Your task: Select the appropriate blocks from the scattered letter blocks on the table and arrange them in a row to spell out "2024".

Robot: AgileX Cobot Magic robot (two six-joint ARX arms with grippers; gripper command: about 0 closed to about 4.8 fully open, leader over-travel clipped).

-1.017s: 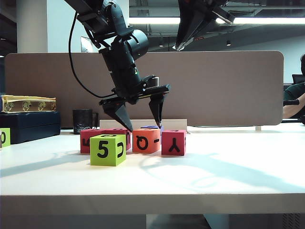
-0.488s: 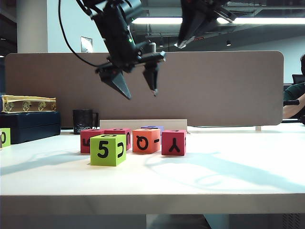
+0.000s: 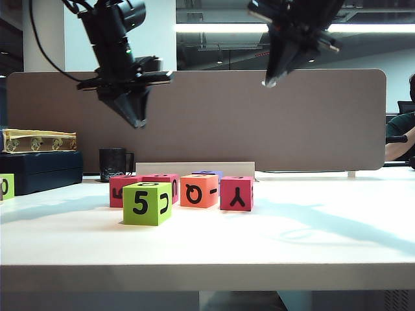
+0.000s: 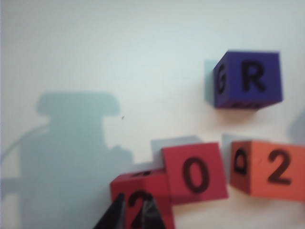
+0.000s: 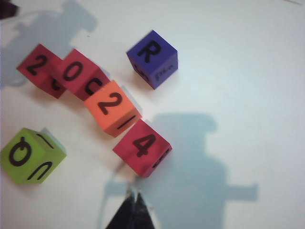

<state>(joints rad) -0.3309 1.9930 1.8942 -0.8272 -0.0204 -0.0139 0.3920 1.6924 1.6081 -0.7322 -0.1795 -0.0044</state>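
the left end effector (image 3: 137, 120) has lifted away from the row and swung up to the left, well above the bench (image 3: 311, 240). a second ago it hung spread just over the orange block; now its fingers are pressed together and hold nothing. the right end effector (image 3: 271, 81) is also high, on the right side, fingers pressed together and empty; it has shifted a little to the right.

the four blocks lie near the middle of the bench in a row. seen from above in the right wrist view, their top faces read in order: red 2 (image 5: 39, 69), red 0 (image 5: 78, 74), orange 2 (image 5: 112, 106), red 4 (image 5: 142, 147). the row runs a bit unevenly, the first two reds overlapping in line and the 4 set slightly off, but neighbours touch or nearly touch.

the green block (image 3: 147, 203) sits just in front of the row, apart from it, and the purple block (image 5: 152, 58) lies behind it.

with both arms clear and the word spelled, the task looks essentially finished; at most the row could be straightened.
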